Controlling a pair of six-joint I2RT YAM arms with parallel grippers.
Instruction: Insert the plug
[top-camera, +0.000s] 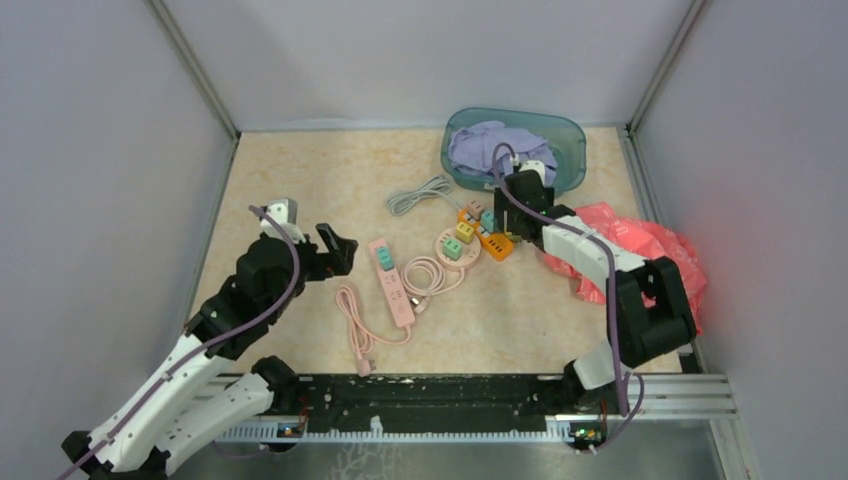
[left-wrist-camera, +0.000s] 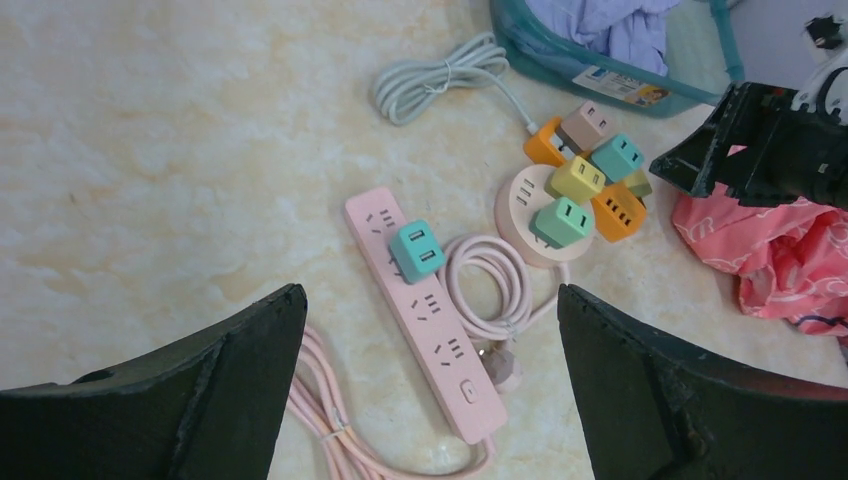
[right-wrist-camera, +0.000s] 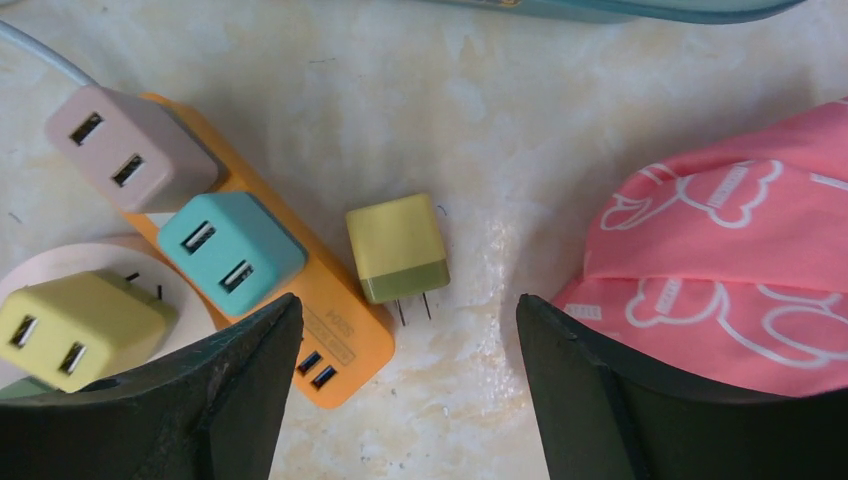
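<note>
Yellow over olive, the loose plug (right-wrist-camera: 397, 248) lies flat on the marbled table (left-wrist-camera: 150, 150) just ahead of my right gripper (right-wrist-camera: 408, 298). It is centred on the gap, and its two prongs point back toward the wrist. The jaws are spread to either side of it, neither finger touches it, and nothing is gripped. Just left of that gap is the orange strip (right-wrist-camera: 330, 330), which has faint embossed lettering beside its outlet slots that I cannot read. It carries a teal adapter (right-wrist-camera: 230, 250) and a beige adapter (right-wrist-camera: 130, 148). Off the right finger is a pink cloth (right-wrist-camera: 720, 250) printed with white cartoon outlines but no legible words. From above, my right arm reaches forward with the elbow bent and the wrist pitched down, just short of the teal basket (top-camera: 570, 135). The basket's sticker is too small to read. My left gripper (left-wrist-camera: 431, 288) hangs with its jaws fully apart and holds nothing. It looks down on the pink strip (left-wrist-camera: 425, 330), which has a teal charger (left-wrist-camera: 417, 250) plugged in. That arm stretches forward from its base with the wrist turned toward the right.
</note>
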